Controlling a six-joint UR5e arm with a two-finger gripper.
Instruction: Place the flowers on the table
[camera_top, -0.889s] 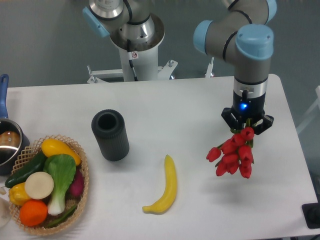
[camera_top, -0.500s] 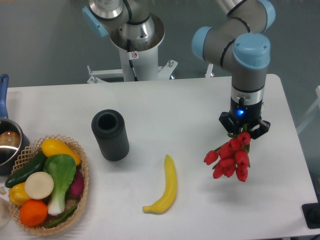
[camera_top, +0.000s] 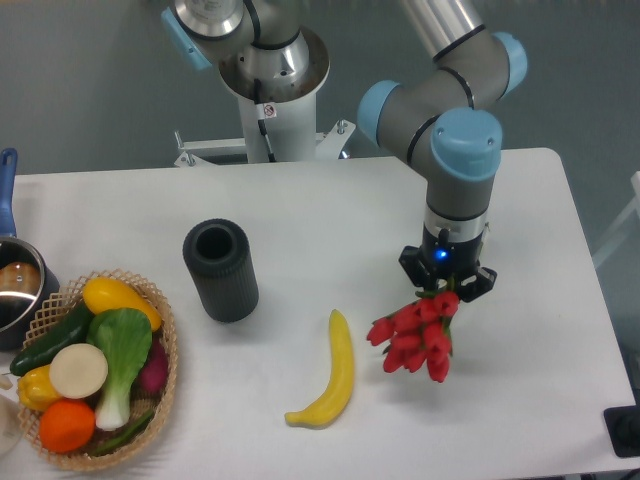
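Observation:
A bunch of red tulips (camera_top: 414, 335) hangs blooms-down from my gripper (camera_top: 441, 283), which is shut on their stems. The flowers are over the white table (camera_top: 330, 215), right of centre, just to the right of a yellow banana (camera_top: 332, 372). The lowest blooms are close to the table top; I cannot tell whether they touch it. The stems are hidden inside the fingers.
A dark grey ribbed vase (camera_top: 220, 269) stands upright left of centre. A wicker basket (camera_top: 158, 385) of vegetables and fruit sits at the front left. A pot with a blue handle (camera_top: 12, 285) is at the left edge. The robot base (camera_top: 270, 80) stands behind the table.
My gripper has moved left and toward the front of the table with the flowers, bringing them nearer the banana.

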